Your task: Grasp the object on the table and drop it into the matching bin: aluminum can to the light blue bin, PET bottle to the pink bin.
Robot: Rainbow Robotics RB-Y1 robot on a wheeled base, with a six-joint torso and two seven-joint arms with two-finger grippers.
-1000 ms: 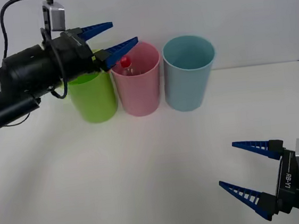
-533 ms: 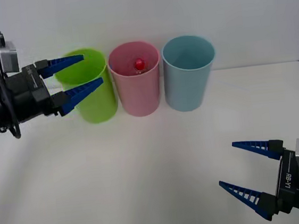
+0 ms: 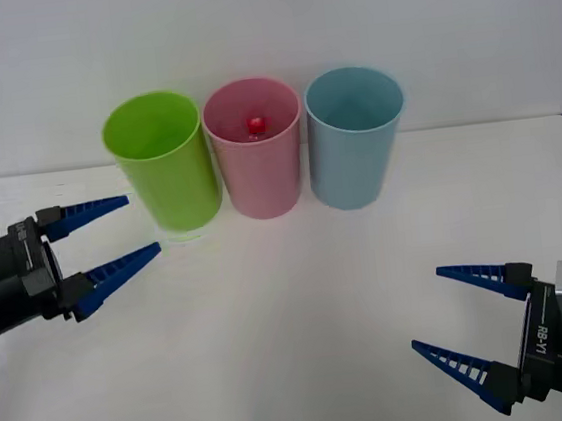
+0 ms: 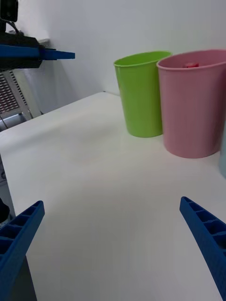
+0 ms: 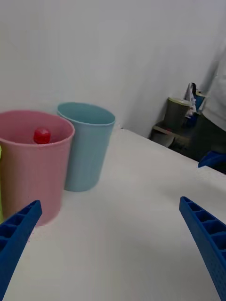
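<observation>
My right end effector [image 3: 471, 341] is hovering spread apart, holding nothing, low over the near right of the bench [image 3: 301, 309]. My left end effector [image 3: 109, 244] is sitting at the left edge, fingers parted and empty, short of the lime green bin [image 3: 160, 163]. Farther back, the PET bottle [image 3: 256, 126] is standing inside the pink bin [image 3: 256, 168], red cap showing. The light blue bin [image 3: 354, 142] is standing just beside it.

Bright, even light; soft shadows, sharp focus
</observation>
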